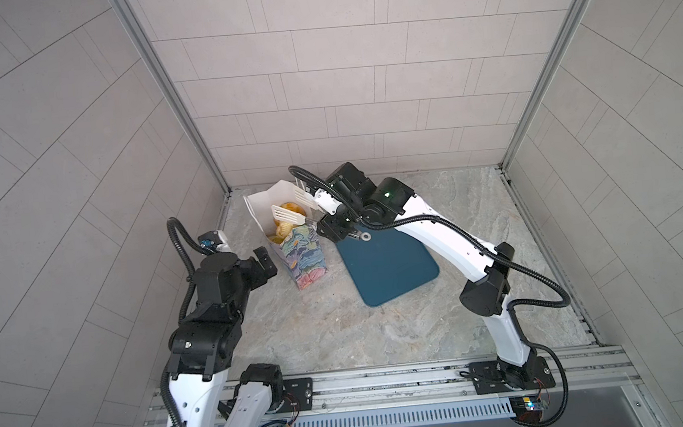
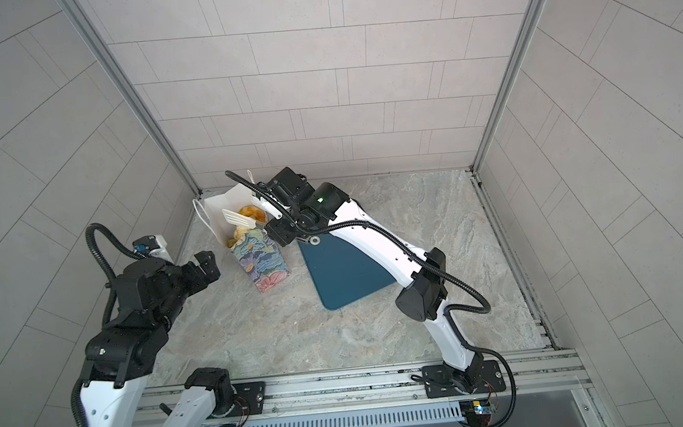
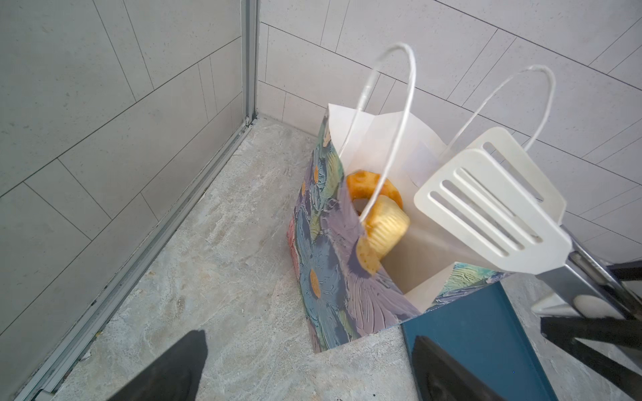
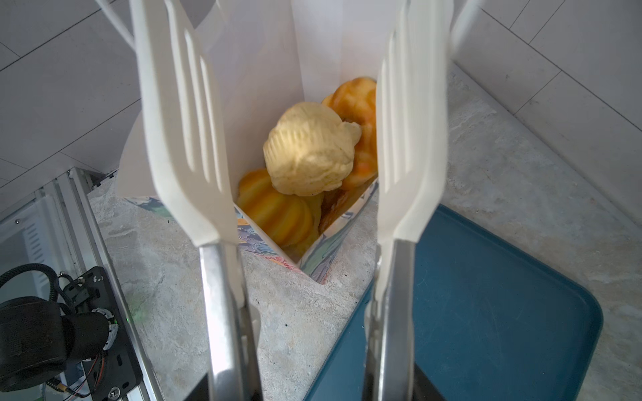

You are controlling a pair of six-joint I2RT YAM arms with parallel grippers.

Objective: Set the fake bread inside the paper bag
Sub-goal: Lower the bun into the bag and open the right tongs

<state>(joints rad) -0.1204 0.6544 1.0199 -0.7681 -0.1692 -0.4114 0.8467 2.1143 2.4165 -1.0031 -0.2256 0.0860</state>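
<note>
A: Where is the fake bread (image 4: 309, 149)?
B: Piled inside the paper bag (image 1: 306, 259) on the table (image 1: 340, 331), beside a teal tray (image 1: 386, 269).
A: And the jaws?
B: The right gripper (image 3: 604, 305) clamps white tongs (image 4: 187, 139), blades apart over the bag; the left gripper (image 1: 268, 263) gapes wide, empty.

You've got paper bag (image 3: 330, 277): embossed paint outside, matt white inside | fake bread (image 4: 309, 149): glossy | tongs (image 3: 493, 208): smooth plastic blades, metal arms

White arm links (image 1: 505, 335), black joint housings (image 1: 483, 291), ribbed black cables (image 1: 565, 296), green indicator lights (image 1: 387, 194)
</note>
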